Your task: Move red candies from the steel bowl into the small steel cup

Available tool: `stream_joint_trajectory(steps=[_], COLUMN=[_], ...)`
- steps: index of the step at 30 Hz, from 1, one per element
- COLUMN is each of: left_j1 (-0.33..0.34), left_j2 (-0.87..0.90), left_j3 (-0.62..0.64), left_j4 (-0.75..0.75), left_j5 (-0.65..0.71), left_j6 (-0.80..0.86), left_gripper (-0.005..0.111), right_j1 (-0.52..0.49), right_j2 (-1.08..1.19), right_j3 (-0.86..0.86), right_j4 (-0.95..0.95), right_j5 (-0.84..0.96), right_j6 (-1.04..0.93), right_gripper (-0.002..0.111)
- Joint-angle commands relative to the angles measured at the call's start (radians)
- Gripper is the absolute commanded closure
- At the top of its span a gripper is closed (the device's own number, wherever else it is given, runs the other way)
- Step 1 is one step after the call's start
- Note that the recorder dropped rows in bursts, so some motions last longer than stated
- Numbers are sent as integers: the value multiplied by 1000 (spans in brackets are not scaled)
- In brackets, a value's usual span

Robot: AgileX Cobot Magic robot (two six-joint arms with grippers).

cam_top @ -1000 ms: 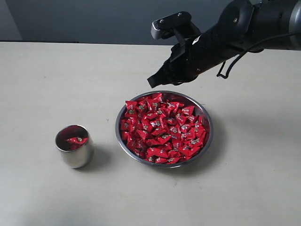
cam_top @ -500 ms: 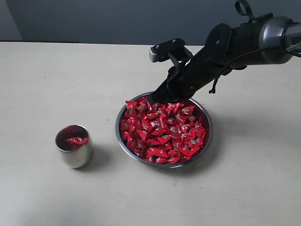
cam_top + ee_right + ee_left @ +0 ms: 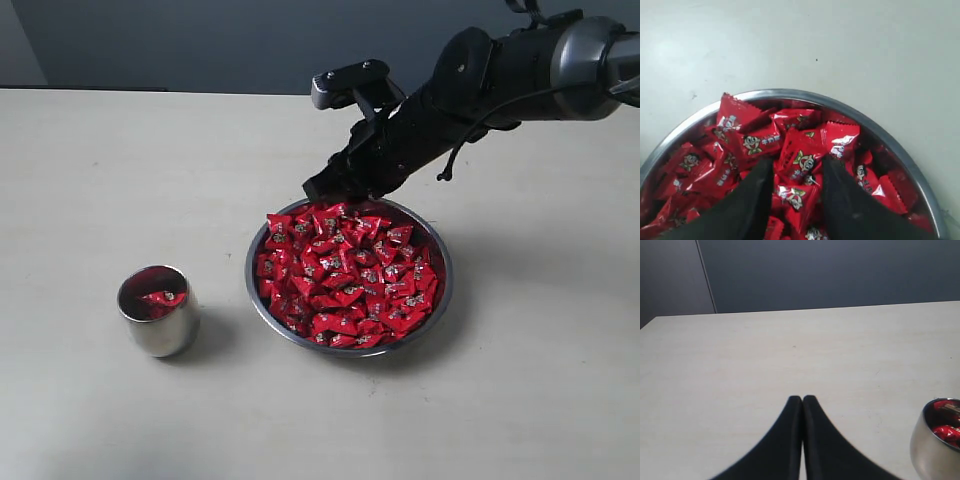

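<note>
Since earlier, right end effector [image 3: 320,187] has lowered toward the candies [image 3: 345,275]. Near left on the surface [image 3: 90,170] stands the cup [image 3: 160,335], candies inside; left end effector [image 3: 802,401], pressed together, is nearby. Bowl [image 3: 447,290] sits right, heaped; right end effector, spread, hovers over its far rim.

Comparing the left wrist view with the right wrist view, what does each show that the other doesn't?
Only the left wrist view: the left gripper with its fingers together, the small steel cup holding a few red candies, and a dark wall.
Only the right wrist view: the steel bowl heaped with candies, and the right gripper with its fingers apart above them.
Both: the pale table and red candies.
</note>
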Motion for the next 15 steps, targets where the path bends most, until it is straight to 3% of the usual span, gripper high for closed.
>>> stream_joint_trajectory(steps=[1, 15], left_j1=[1, 1], left_j2=[-4, -4], left_j3=[4, 4], left_j4=[-2, -2], left_j5=[-2, -2], left_j6=[-1, -1], left_gripper=[106, 106], right_j1=[-3, -3], right_j2=[20, 120], right_j3=[-30, -94], right_j4=[37, 52], right_j5=[8, 54], right_j6=[-4, -2], right_gripper=[69, 69])
